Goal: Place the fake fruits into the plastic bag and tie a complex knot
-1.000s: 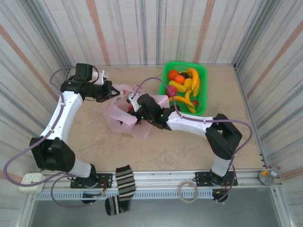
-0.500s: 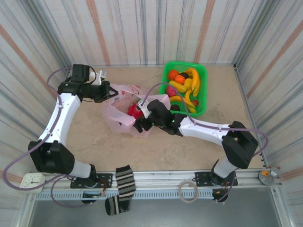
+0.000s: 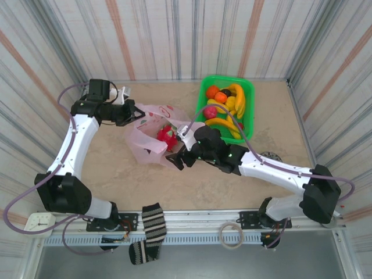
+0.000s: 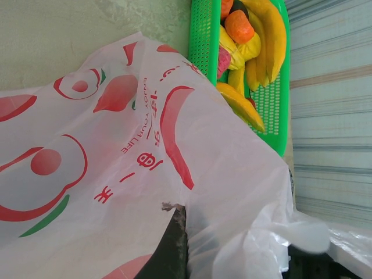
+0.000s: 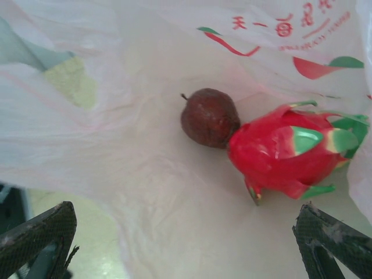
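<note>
Plastic bag (image 3: 150, 138) lying on tabletop (image 3: 116, 168), centre-left of top view, mouth gaping. Left gripper (image 3: 135, 114) sitting at bag's upper-left edge, jaws pressed together, pinching pink film. Right gripper (image 3: 176, 156) hovering at bag's lower-right side, jaws spread wide, holding nothing. Inside bag: red dragon fruit (image 5: 279, 154) touching dark round fruit (image 5: 209, 117). Other fake fruits (image 3: 228, 107) lying heaped in green basket (image 3: 224, 78), upper right of centre.

The thin translucent pink plastic bag (image 5: 104, 151) looks creased. The red plastic dragon fruit (image 5: 279, 154) shines glossy; the green plastic basket (image 4: 203, 35) is perforated mesh.
</note>
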Motion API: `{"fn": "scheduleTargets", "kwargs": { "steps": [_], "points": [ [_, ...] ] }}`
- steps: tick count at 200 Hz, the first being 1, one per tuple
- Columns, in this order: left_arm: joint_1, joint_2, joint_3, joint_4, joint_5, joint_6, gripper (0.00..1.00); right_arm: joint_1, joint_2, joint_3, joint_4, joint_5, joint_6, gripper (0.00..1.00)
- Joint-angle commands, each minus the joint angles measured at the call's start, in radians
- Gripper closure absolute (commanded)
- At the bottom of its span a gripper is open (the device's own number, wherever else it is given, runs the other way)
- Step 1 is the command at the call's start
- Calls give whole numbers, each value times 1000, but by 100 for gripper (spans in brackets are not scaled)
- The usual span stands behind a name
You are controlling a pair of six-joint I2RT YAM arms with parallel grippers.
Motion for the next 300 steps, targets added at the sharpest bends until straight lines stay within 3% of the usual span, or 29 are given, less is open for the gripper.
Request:
{"fn": "scheduleTargets", "kwargs": {
  "steps": [1, 178, 237, 300],
  "points": [
    [9, -28, -18, 9, 5, -4, 100, 8, -49, 19, -47, -43, -25, 1],
    [9, -32, -33, 16, 1, -5, 100, -26, -194, 159, -59, -95, 25, 1],
    [7, -29, -56, 42, -2, -20, 100, -202, -284, 167, 1, -220, 186, 1],
    [7, -43, -44, 28, -19, -13, 100, -413, -246, 195, -247, -142, 247, 1]
  ]
}}
